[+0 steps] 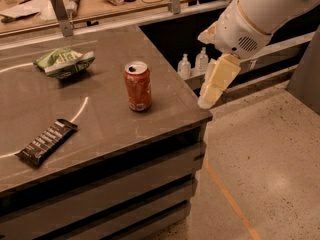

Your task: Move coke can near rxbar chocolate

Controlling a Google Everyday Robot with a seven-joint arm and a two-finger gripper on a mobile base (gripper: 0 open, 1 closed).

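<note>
Progress: none. Coke can [137, 86] upright on surface [110, 129], well apart from rxbar chocolate [46, 142]. Pincer [207, 96] beyond surface corner, clear of can; apart or together, you cannot tell. Grasp, transfer, placement remain.

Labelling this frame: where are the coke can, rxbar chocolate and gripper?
coke can [138, 89]: camera view, middle of its red side.
rxbar chocolate [46, 142]: camera view, middle of the black wrapper.
gripper [206, 102]: camera view, its lower tip, right of the can.

End effector [206, 100] apparently right of coke can [138, 86]
</note>
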